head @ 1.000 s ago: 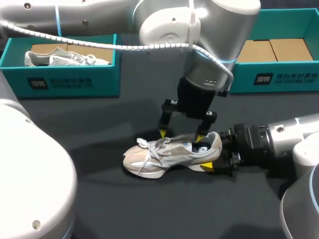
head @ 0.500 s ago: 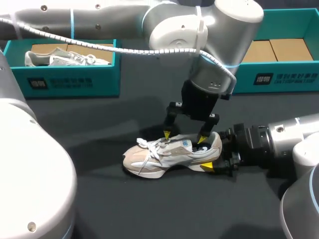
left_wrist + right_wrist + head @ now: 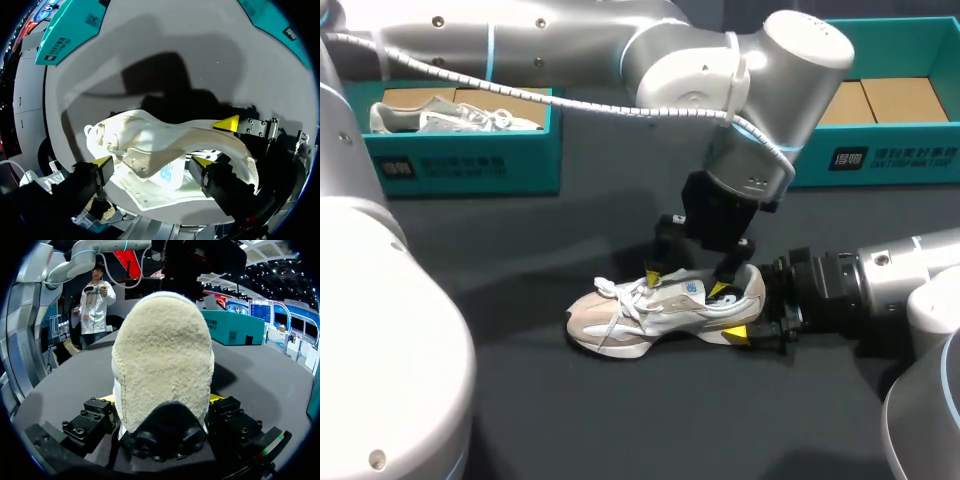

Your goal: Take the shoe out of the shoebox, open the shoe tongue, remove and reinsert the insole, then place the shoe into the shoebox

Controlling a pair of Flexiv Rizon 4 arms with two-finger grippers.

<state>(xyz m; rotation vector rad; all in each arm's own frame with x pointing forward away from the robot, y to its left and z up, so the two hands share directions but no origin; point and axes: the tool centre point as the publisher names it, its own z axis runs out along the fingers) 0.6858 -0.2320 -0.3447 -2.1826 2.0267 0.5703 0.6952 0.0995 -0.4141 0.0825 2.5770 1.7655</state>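
A beige and white shoe (image 3: 650,310) stands on its sole on the dark table, toe pointing left. My right gripper (image 3: 752,310) comes in low from the right and is shut on the heel (image 3: 165,355), a finger pressing each side. From the back left, my left gripper (image 3: 685,284) hangs open over the shoe. Its yellow fingertips (image 3: 651,278) straddle the shoe's mouth near the tongue. The left wrist view looks down on the shoe (image 3: 150,145), with the left gripper (image 3: 152,162) spread just above it and nothing clamped.
A teal shoebox (image 3: 470,165) at the back left holds a second pale shoe (image 3: 450,115). Another teal box (image 3: 890,160) at the back right holds brown cardboard. My right arm lies along the table to the right of the shoe.
My left gripper has come down and shifted a little right, so its tips now sit at the shoe's opening. The shoe and right gripper have stayed put.
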